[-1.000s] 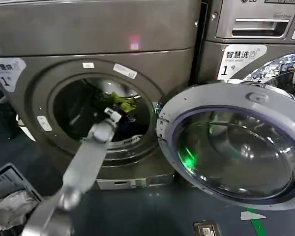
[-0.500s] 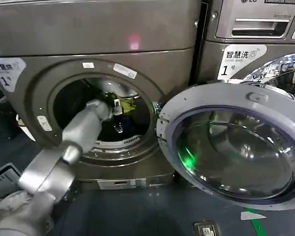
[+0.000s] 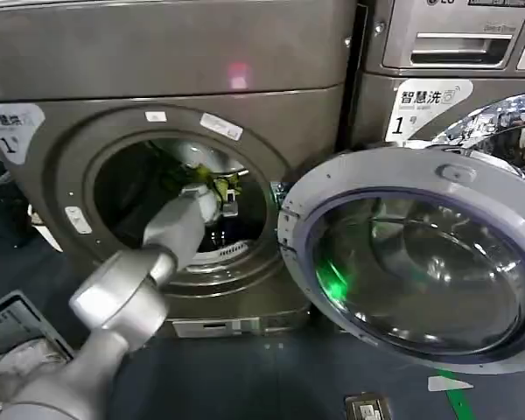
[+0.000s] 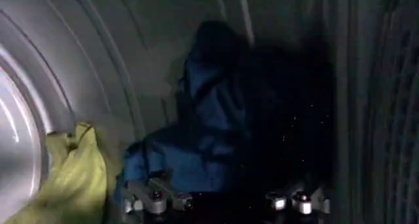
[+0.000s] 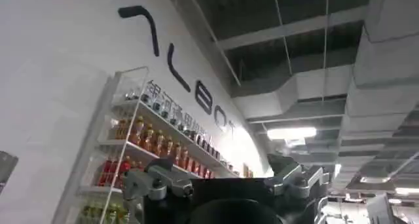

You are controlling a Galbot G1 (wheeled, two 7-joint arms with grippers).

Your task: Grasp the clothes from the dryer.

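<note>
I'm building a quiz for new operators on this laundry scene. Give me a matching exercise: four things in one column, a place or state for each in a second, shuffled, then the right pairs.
Things:
1. navy garment
2. yellow-green garment
3. dryer door
4. left gripper

Places or states:
A. swung open, beside the porthole
B. open, inside the drum, facing the blue fabric
C. against the drum wall, beside the blue piece
D. heaped in the drum, ahead of the fingers

Pairs: 1-D, 2-C, 3-A, 4-B

Dim drum, bright room.
Green glare streaked the door glass point(image 3: 402, 262); a ceiling lamp point(image 5: 291, 133) shone; the near arm blurred.
</note>
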